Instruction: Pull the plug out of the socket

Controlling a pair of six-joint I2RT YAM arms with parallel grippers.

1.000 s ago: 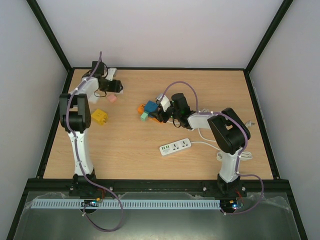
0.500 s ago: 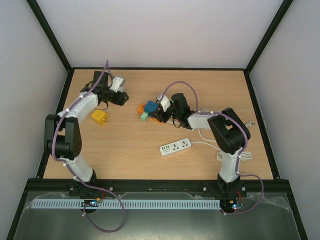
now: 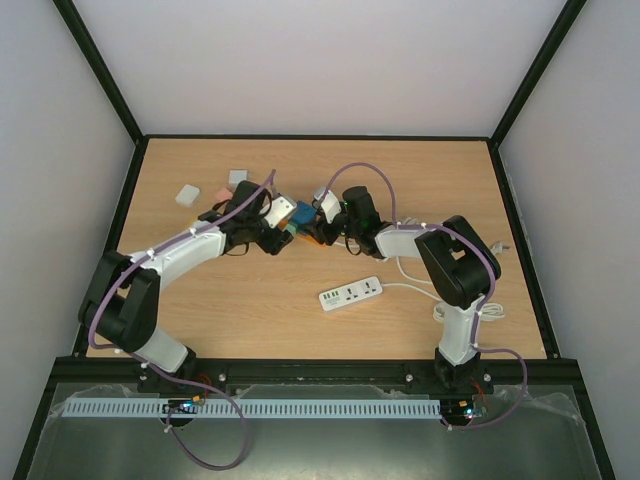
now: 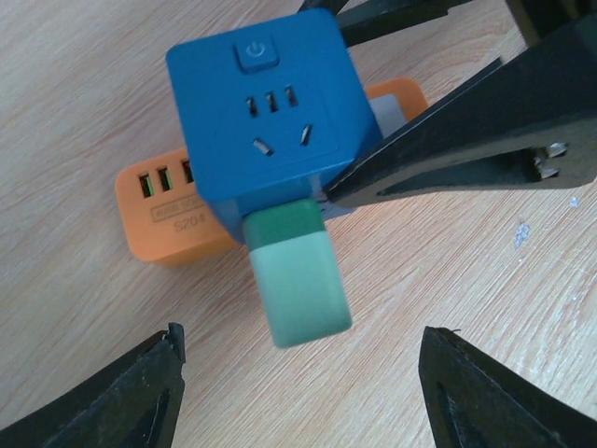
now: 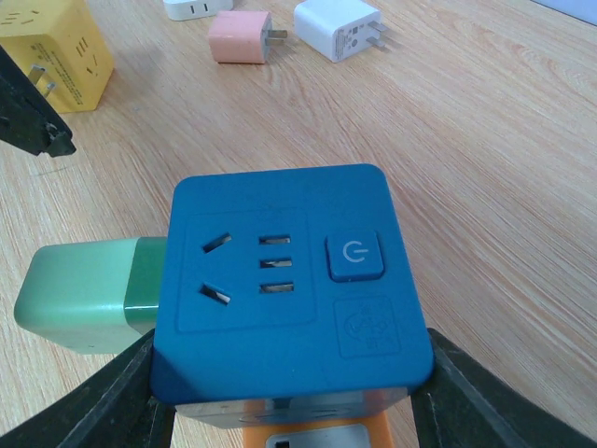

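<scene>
While the right gripper is clamped on the blue socket cube, with one finger on each side of it, the green plug sits plugged into one side face of this cube. The plug has a dark green collar at the socket and a pale green body that sticks out just above the wooden table. An orange socket block lies under and behind the blue cube.

The left gripper is spread wide. In the left wrist view the plug points toward the gap between its two fingers. The free end of the plug is about level with the fingertips and touches neither of them.

A yellow cube, a pink plug and a white charger lie apart on the table.
</scene>
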